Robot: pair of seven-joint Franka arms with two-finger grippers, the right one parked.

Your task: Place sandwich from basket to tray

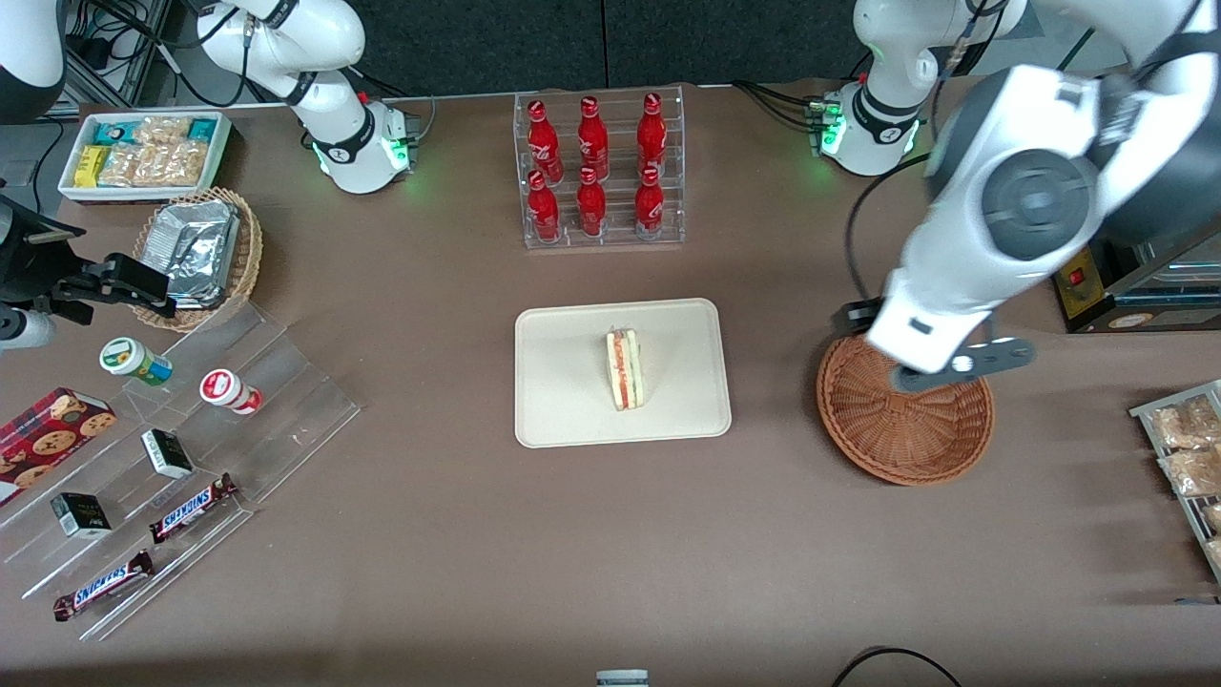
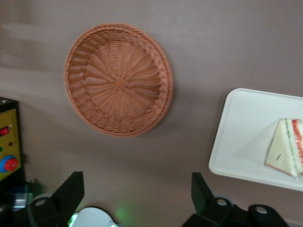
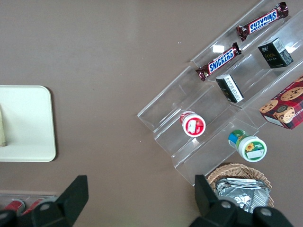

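The sandwich (image 1: 625,370) lies on the cream tray (image 1: 572,410) at the middle of the table, its red, orange and green filling edge showing. In the left wrist view the sandwich (image 2: 286,149) rests on the tray (image 2: 241,137) as well. Toward the working arm's end, beside the tray, sits the reddish-brown wicker basket (image 1: 906,434), with nothing in it (image 2: 118,80). My gripper (image 1: 959,367) hangs high above the table over the basket's rim that is farther from the front camera. The gripper (image 2: 137,177) is open, with only bare table between its fingers.
A clear rack of red bottles (image 1: 599,172) stands farther from the front camera than the tray. Toward the parked arm's end are a stepped acrylic shelf of snacks (image 1: 162,448), a small basket of foil packets (image 1: 200,253) and a white snack box (image 1: 143,153). A packet rack (image 1: 1188,458) borders the working arm's end.
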